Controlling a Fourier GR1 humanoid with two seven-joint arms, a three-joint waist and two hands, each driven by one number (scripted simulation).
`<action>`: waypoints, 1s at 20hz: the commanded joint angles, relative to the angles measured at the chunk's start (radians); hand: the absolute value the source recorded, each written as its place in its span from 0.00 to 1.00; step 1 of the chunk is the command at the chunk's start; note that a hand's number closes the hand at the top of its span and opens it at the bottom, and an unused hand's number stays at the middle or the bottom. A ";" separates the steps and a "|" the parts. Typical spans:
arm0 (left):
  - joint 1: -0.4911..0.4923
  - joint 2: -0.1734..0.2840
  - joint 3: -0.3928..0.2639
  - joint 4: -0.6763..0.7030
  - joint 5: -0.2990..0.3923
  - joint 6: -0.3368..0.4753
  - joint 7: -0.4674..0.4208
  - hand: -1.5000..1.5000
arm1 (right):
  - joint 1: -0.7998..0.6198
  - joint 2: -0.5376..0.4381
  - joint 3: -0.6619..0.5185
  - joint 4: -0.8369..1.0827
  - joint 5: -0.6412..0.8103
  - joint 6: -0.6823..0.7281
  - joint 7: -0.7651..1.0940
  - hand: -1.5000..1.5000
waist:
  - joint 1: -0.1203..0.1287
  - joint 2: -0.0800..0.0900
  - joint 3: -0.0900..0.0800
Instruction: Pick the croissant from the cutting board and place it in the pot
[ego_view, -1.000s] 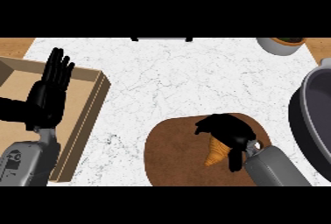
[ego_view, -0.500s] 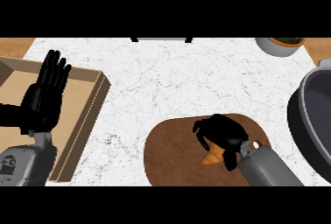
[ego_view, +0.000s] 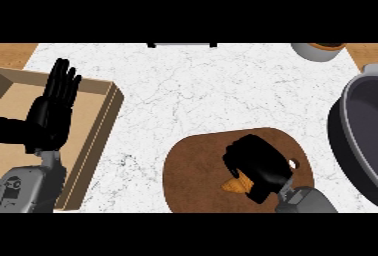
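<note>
In the head view, the croissant (ego_view: 235, 186) is seen on the brown cutting board (ego_view: 193, 170), mostly covered by the right hand (ego_view: 256, 165), whose fingers are curled down over it. The dark pot (ego_view: 357, 135) is found at the right edge, just beside the board. The left hand (ego_view: 52, 107) is held open, fingers straight and upward, over the wooden tray (ego_view: 100, 125) at the left

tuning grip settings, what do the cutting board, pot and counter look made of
Cutting board: looks like wood, dark brown and matte, with a hanging hole near its right edge. Pot: probably metal, dark grey with a paler smooth rim. Counter: looks like marble or a similar stone, white with thin grey veins.
</note>
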 joint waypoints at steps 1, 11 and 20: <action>0.038 0.016 0.019 -0.024 0.012 -0.016 -0.004 0.50 | 0.237 0.036 0.094 -0.277 0.033 -0.044 0.108 1.00 | -0.025 -0.008 0.004; 0.049 0.028 0.054 -0.011 0.014 -0.007 -0.012 0.50 | 0.656 -0.041 0.247 -0.804 0.274 -0.304 0.313 1.00 | -0.053 -0.010 0.004; 0.038 -0.020 0.007 -0.026 0.002 -0.007 -0.016 0.50 | 0.744 -0.050 -0.033 -1.009 0.140 -0.470 0.336 1.00 | -0.017 0.003 0.007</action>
